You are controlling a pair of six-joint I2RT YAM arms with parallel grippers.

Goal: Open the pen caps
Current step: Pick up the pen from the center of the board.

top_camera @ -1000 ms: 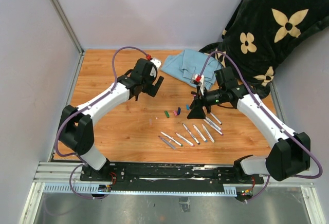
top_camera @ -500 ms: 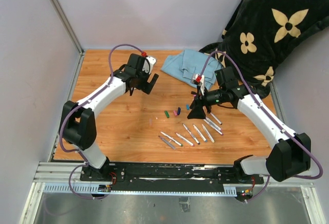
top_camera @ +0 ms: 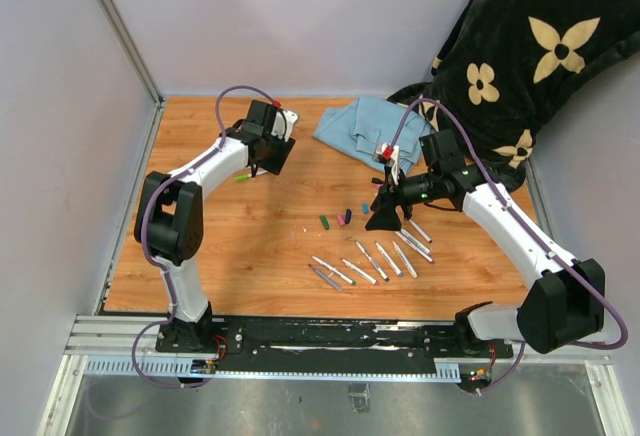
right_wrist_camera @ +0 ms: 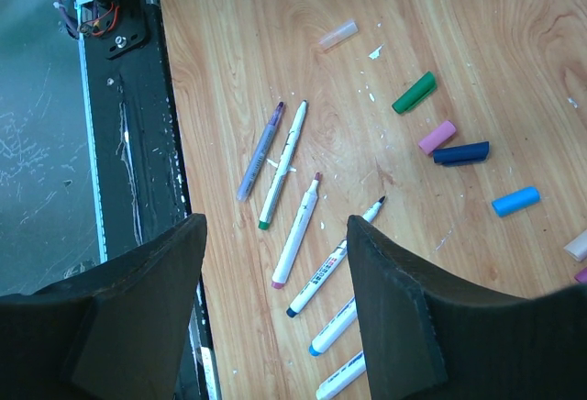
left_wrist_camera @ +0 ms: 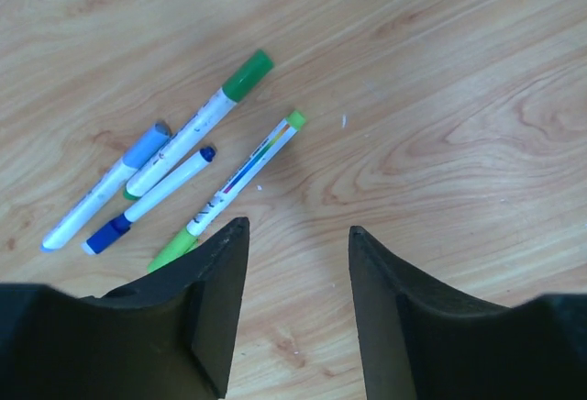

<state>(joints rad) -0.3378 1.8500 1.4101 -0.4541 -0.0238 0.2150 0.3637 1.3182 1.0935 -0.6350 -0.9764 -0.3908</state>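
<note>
1. Nearest the arm bases, a row of bare-tipped pens (top_camera: 372, 260) lies on the surface (top_camera: 220, 256). It sits as it did a second ago, and I judge these pens done.
2. The right gripper (right_wrist_camera: 275, 226) hangs over that row and has not moved. Its jaws are parted about midway and hold nothing. The right arm reaches in from the right, forearm angled toward the centre.
3. Just beyond the row lie the loose pen caps (right_wrist_camera: 437, 137) in green, pink, dark blue and light blue. They are scattered and off their pens.
4. The change is on the left: the arm has come down closer to the surface. The left gripper (left_wrist_camera: 296, 235) has narrowed from wide to roughly half open. It is empty and points down at the wood.
5. Just ahead of its jaws is a cluster of four pens (left_wrist_camera: 197, 157). A green cap (left_wrist_camera: 249, 74) sits on one. The others look capped, though I cannot be sure.
6. I judge the remaining work to be here, with the left arm stretched long and set to pick one up.
</note>
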